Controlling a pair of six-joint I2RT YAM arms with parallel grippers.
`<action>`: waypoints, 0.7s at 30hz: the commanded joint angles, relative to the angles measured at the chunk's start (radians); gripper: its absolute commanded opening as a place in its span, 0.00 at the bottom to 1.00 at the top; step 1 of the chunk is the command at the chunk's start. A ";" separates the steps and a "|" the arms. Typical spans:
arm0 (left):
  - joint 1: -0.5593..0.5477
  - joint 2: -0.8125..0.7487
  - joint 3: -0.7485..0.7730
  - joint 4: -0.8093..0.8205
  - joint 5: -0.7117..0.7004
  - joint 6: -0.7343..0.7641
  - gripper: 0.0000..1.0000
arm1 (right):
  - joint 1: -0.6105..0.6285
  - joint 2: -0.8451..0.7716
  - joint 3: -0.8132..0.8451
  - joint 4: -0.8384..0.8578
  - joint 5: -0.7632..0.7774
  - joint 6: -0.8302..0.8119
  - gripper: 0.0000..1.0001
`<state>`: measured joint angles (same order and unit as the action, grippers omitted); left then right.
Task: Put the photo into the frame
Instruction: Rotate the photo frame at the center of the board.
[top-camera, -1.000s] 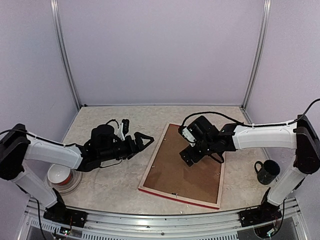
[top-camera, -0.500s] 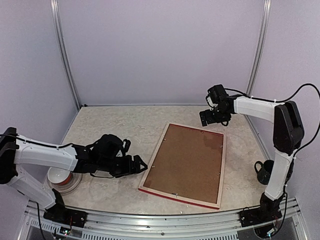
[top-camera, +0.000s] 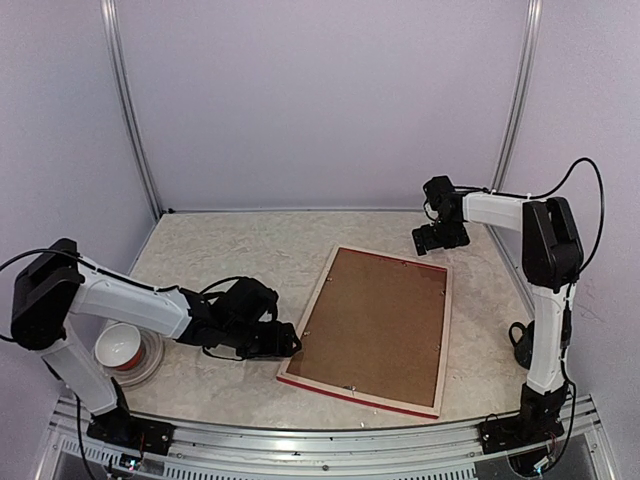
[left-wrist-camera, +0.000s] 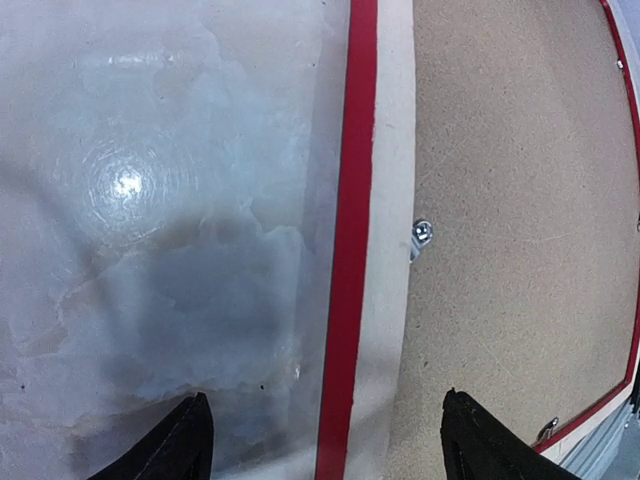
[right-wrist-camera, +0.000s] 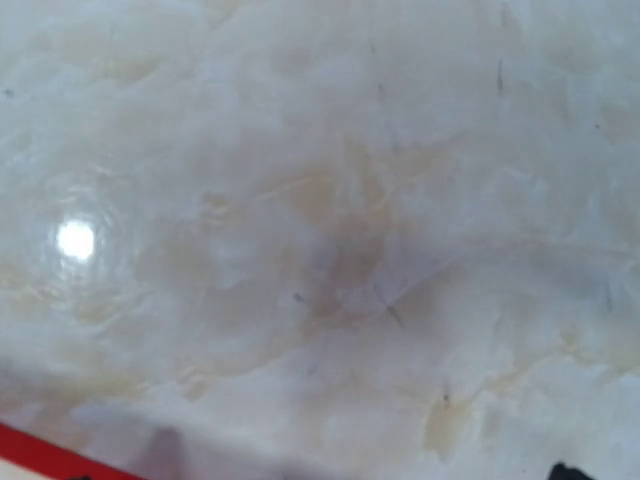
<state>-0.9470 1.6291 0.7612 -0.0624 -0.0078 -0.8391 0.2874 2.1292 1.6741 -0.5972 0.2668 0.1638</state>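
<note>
The frame (top-camera: 311, 305) lies face down on the table, red outer edge and pale wood rear showing, with the brown backing board (top-camera: 375, 320) in it. The photo is out of view. My left gripper (top-camera: 289, 344) sits low at the frame's left rail near its front corner. In the left wrist view the left gripper (left-wrist-camera: 330, 455) is open, one fingertip (left-wrist-camera: 190, 440) over the table and the other over the backing board (left-wrist-camera: 520, 250), astride the red and wood rail (left-wrist-camera: 350, 250). My right gripper (top-camera: 433, 239) hovers by the frame's far right corner, open and holding nothing. The right wrist view shows mostly table and a sliver of red frame edge (right-wrist-camera: 40, 452).
A bowl on a plate (top-camera: 122, 348) stands at the left, close to my left arm. A dark mug (top-camera: 516, 338) is partly hidden behind my right arm at the right. Small metal clips (left-wrist-camera: 421, 232) line the backing board's edge. An aluminium rail (top-camera: 300, 440) runs along the near edge.
My left gripper has moved down to the frame's left rail, its jaws a little narrower. My right arm swung off the backing board to the frame's far right corner.
</note>
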 joint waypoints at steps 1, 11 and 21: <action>-0.019 0.061 0.042 -0.112 -0.073 0.051 0.75 | 0.009 0.002 -0.028 -0.006 0.016 -0.006 0.99; -0.067 0.207 0.148 -0.247 -0.168 0.101 0.48 | 0.001 0.023 -0.030 0.012 0.008 -0.002 0.99; 0.032 0.218 0.220 -0.306 -0.245 0.170 0.38 | -0.026 0.003 -0.107 0.049 -0.133 0.029 0.99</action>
<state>-0.9874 1.7996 0.9817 -0.2337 -0.1829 -0.7269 0.2806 2.1384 1.6218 -0.5751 0.2298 0.1722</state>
